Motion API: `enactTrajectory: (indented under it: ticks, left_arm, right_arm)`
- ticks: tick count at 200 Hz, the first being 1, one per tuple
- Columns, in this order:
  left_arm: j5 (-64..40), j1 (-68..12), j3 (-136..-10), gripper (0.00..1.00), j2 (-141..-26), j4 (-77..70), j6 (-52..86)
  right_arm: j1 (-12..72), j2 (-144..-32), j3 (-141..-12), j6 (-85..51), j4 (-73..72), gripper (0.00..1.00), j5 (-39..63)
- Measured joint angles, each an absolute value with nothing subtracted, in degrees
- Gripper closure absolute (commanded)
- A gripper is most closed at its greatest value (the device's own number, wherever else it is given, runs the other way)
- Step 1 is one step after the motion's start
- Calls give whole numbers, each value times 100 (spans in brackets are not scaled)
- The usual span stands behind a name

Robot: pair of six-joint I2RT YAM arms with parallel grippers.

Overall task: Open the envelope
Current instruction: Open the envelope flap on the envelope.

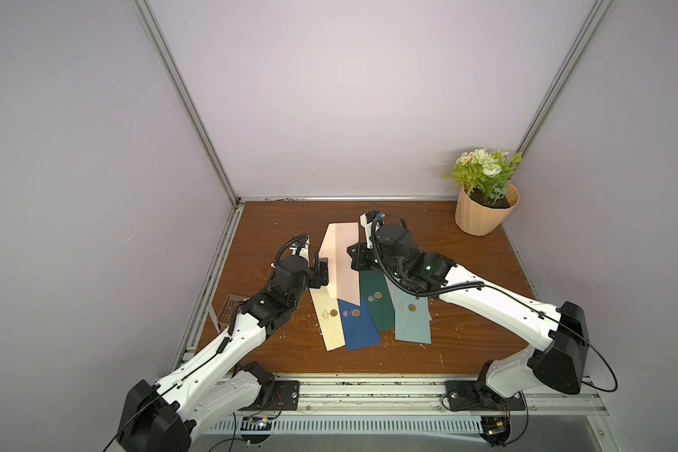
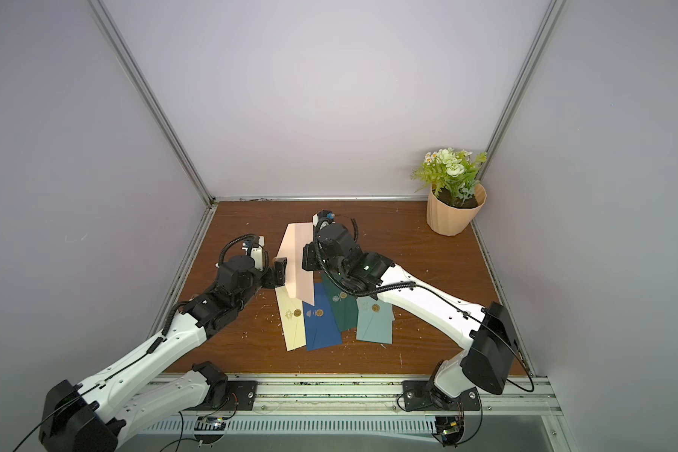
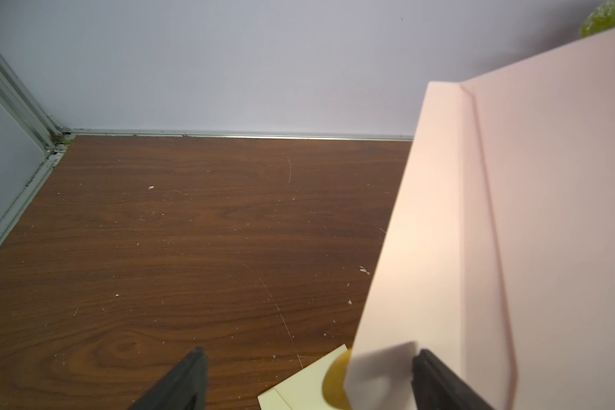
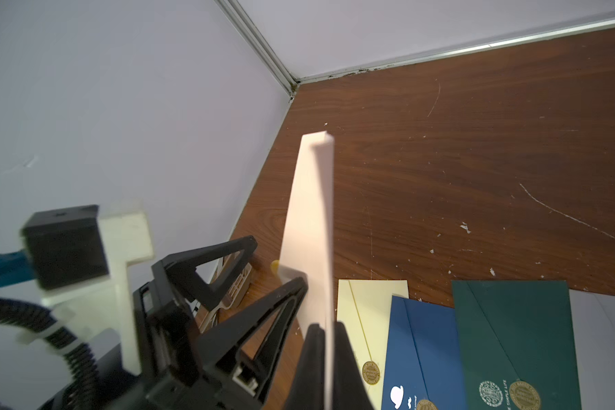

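A pale pink envelope [image 1: 343, 262] [image 2: 300, 266] hangs on edge above the table. My right gripper [image 1: 355, 260] [image 4: 329, 326] is shut on its edge. The envelope's flap [image 3: 405, 248] stands partly lifted off the body. A gold seal [image 3: 336, 383] sits at the flap's tip. My left gripper [image 1: 321, 276] [image 3: 309, 355] is open wide beside the envelope. The flap's tip lies between its jaws, close against one finger [image 3: 437, 380]. The other finger [image 3: 189, 376] is well clear of it.
Cream [image 1: 327, 317], navy [image 1: 359, 325], dark green [image 1: 376, 301] and teal [image 1: 413, 321] sealed envelopes lie fanned on the wooden table [image 1: 466, 313] under the arms. A potted plant [image 1: 486, 211] stands at the back right corner. Walls close three sides.
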State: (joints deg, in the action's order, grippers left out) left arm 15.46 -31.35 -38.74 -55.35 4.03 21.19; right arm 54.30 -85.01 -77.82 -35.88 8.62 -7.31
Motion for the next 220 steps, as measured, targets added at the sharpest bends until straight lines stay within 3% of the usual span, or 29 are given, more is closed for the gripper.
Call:
enactTrajectory:
  ticks: [120, 177, 220]
  left_arm:
    - [1573, -3105, -3774, 8, -5389, 397, 2119]
    - [1586, -3070, -3581, 5, -5076, 296, 2200]
    - [1046, -3052, -3063, 0, -4029, -137, 2318]
  right_arm:
    - [5157, -7889, -6208, -4630, -1133, 100, 1647]
    - [4853, -7870, -6200, -4910, -1514, 100, 2112]
    - [4484, -7745, -6455, -4781, -1216, 100, 2169]
